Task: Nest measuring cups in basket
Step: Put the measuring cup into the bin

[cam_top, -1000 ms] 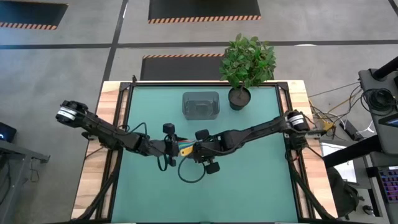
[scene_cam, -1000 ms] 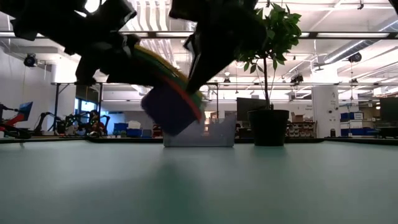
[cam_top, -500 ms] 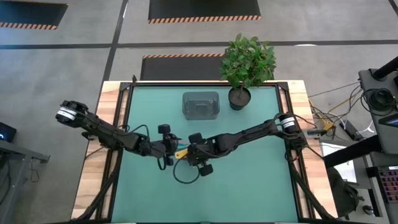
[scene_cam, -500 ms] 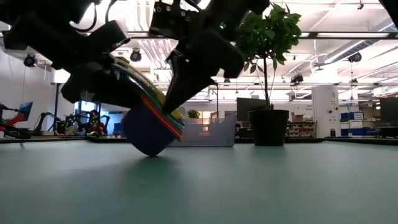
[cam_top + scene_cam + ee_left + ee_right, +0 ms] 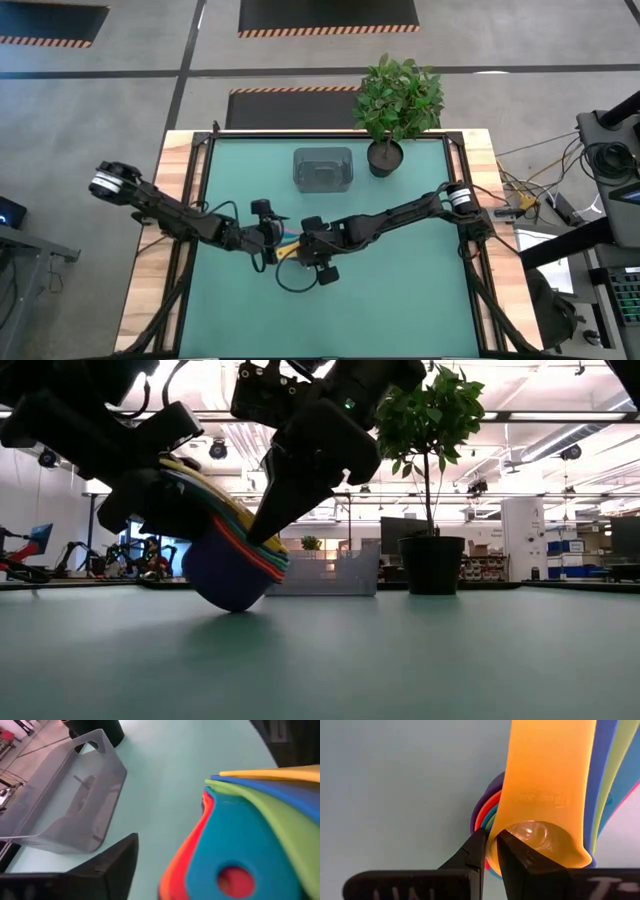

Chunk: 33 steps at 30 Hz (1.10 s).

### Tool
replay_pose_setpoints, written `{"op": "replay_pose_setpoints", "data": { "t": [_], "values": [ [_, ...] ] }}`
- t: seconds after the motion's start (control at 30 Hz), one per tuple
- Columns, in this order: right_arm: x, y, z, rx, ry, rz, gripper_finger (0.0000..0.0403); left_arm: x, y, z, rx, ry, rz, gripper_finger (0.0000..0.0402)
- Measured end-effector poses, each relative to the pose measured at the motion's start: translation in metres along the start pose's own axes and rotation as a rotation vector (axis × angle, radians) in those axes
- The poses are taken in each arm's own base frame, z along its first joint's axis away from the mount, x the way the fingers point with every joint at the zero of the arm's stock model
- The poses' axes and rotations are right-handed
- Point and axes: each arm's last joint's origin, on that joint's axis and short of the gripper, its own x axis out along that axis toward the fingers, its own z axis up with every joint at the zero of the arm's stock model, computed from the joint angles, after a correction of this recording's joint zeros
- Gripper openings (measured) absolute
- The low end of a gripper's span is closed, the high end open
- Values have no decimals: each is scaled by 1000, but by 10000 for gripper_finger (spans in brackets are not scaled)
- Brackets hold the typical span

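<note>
Worktop (image 5: 410, 300) open on all sides. Basket (image 5: 322, 169) at 12 o'clock from nested cup stack (image 5: 232, 565), clear run between. Stack tilted, handles fanned toward 9 o'clock. Right claw (image 5: 491, 851) pinched on yellow cup rim (image 5: 547, 840). Left claw (image 5: 270, 237) at handles, spread, no grip seen.

From above I can't see the nested cups (image 5: 288, 244) properly, both arms cover them. Left pincer (image 5: 165, 885) mostly cut off in its wrist view; basket (image 5: 65, 805) clipped at frame edge.
</note>
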Motion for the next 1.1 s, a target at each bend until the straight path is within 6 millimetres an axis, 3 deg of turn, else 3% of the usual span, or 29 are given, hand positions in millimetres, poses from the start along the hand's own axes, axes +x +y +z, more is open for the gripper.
{"op": "replay_pose_setpoints", "data": {
  "t": [0.13,0.27,0.6,1.1],
  "values": [
    [0,0,1,15,-7,1,31,-3,-1,-3,22,29,-1,276],
    [-1,-1,2,16,-15,-5,31,-8,-2,-9,31,94,-39,294],
    [0,-5,5,6,-47,-34,31,-23,-8,1,-45,219,-133,291],
    [0,-9,7,56,-91,13,41,-28,-18,-7,-48,276,-143,296]
  ]
}}
